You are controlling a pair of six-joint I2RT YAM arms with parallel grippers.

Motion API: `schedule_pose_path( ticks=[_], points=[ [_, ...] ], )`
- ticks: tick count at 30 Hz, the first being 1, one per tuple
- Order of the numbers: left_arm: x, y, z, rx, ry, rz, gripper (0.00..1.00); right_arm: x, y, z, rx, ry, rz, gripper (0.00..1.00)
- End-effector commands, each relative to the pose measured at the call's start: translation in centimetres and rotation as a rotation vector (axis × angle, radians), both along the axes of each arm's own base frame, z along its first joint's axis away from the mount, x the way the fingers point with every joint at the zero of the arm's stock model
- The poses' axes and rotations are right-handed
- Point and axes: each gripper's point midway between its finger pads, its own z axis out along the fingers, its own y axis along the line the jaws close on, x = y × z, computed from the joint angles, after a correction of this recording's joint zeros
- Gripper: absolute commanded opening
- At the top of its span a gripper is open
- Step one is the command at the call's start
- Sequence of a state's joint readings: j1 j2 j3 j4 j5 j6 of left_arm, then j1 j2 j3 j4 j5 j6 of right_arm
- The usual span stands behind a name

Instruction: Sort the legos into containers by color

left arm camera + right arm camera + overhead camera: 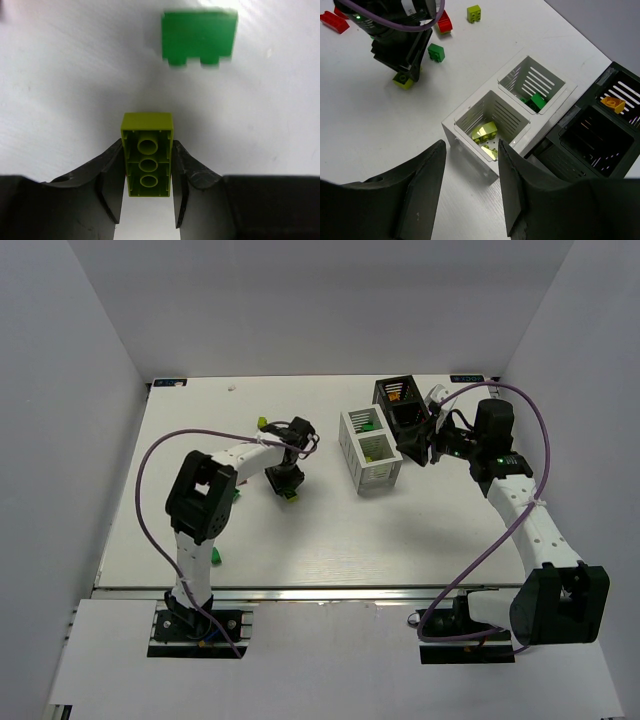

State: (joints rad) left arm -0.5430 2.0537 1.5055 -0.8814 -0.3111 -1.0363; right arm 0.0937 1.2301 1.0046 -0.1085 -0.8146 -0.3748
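The left claw point(283, 478) is gripping a lime-yellow brick point(147, 165) by its long sides, with the hollow underside facing the wrist camera. It is holding the brick low at the middle of the bench point(190, 410), left of the white bin point(378, 478); I cannot tell whether the brick is touching the surface. A green brick point(199, 37) is lying flat just beside that claw, apart from the held piece.

The right claw point(471, 150) is standing open with nothing between its fingers. It is hovering at the far right, over the place where the white bin and the black bin point(385, 388) are sitting side by side.

The white bin's near compartment is holding lime-yellow pieces point(485, 132), and its far compartment is holding green pieces point(536, 100). An orange brick point(612, 103) is lying in the black bin's far compartment; the near compartment is too dark to read.

Other pieces are lying loose on the bench. A second lime-yellow brick point(260, 424) is sitting beyond the left claw, on its far side. Three red bricks point(443, 22) are showing in the right wrist view, one close to that lime-yellow brick and two further off. A small green piece point(215, 557) is lying by the left arm's near link, well apart from both bins.
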Motion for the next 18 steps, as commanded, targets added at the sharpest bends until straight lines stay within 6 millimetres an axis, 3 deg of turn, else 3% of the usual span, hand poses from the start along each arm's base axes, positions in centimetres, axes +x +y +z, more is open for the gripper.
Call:
schedule_pose_path(
  ticks=[1, 7, 10, 18],
  points=[
    [-0.2, -1.7, 5.0, -0.050, -0.120, -0.074, 0.04, -0.4, 0.1, 2.4, 0.009, -0.061, 0.017, 0.51],
    [-1.7, -4.6, 8.8, -0.165, -0.221, -0.205, 0.00, -0.7, 0.1, 2.3, 0.013, -0.057, 0.020, 0.51],
    [-2.2, -7.2, 11.0, -0.267, -0.290, -0.308, 0.00, -0.9, 0.2, 2.3, 0.019, -0.053, 0.023, 0.51],
    [-1.4, -13.8, 15.8, -0.502, -0.482, -0.527, 0.00, -1.4, 0.0, 3.1, 0.022, -0.073, 0.011, 0.51]
  ],
)
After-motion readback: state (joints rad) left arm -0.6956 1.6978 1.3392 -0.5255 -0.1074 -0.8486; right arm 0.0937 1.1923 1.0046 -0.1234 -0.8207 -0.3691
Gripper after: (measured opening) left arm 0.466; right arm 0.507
